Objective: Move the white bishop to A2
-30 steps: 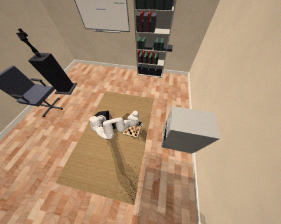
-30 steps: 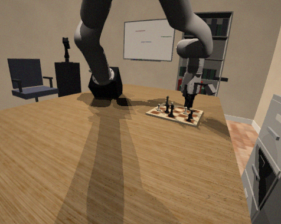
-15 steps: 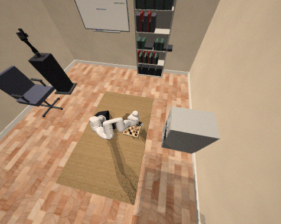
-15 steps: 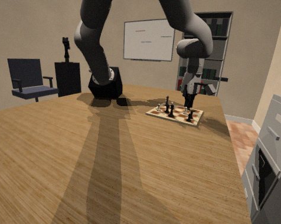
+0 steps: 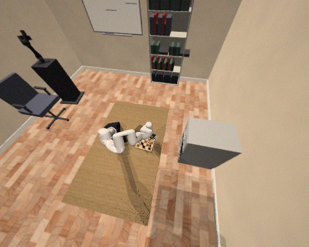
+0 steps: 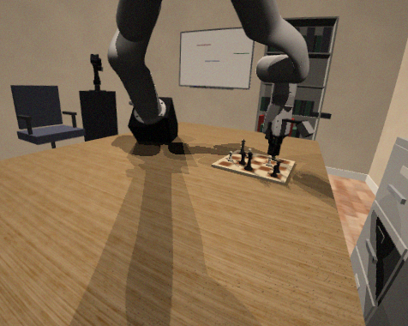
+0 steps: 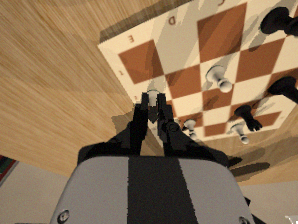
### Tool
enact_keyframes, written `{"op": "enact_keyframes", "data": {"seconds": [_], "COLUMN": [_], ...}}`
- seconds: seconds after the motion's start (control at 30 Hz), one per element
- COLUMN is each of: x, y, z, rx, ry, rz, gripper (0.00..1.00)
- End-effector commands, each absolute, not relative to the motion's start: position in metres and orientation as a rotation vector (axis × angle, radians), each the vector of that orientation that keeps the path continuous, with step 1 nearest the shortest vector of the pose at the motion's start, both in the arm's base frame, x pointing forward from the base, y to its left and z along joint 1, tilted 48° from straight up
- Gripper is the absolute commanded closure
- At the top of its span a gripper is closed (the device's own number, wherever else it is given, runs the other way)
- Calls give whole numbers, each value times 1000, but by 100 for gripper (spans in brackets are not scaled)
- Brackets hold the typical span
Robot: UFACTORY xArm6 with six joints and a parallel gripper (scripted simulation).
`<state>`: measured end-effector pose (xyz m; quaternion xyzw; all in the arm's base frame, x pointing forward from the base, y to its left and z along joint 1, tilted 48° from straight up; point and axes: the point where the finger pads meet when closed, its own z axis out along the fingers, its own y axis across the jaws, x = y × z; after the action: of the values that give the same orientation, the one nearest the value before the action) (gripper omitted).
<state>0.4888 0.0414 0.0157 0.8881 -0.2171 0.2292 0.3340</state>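
Gripper (image 7: 153, 97), wrist view: the two dark fingers stand nearly together, clamped on a white piece, the white bishop (image 7: 152, 92), of which the pale base shows at and just beyond the fingertips. It sits near the board's corner by the edge letter E; the exact square cannot be read, as the fingers cover it. The chessboard (image 7: 220, 30) is cut off at the top and right of the frame. A white pawn (image 7: 220, 79) stands free in mid-board; dark pieces at the right edge are partly cropped.

Exterior view: the gripper (image 6: 273, 147) points straight down over the far side of the chessboard (image 6: 287, 176), which lies on the wooden table (image 6: 116, 240). The arm rises from a black base (image 6: 169, 129), leaves the frame at the top, and returns bent sharply downward at the wrist. The held piece is hidden behind the fingers. Black pieces (image 6: 249, 160) stand upright nearby.

Top view: the arm (image 5: 120, 138) folds over the board (image 5: 145, 144); pieces and gripper are too small to make out.
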Motion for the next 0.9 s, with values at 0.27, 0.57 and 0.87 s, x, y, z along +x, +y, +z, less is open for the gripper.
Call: {"op": "enact_keyframes", "data": {"seconds": [0.27, 0.57, 0.87], "x": [471, 465, 465], "y": [94, 109, 109], "z": [66, 81, 82], "rx": [2321, 2321, 2321], "ry": [-566, -566, -565], "rz": [604, 604, 603], "gripper": [100, 100, 100]}}
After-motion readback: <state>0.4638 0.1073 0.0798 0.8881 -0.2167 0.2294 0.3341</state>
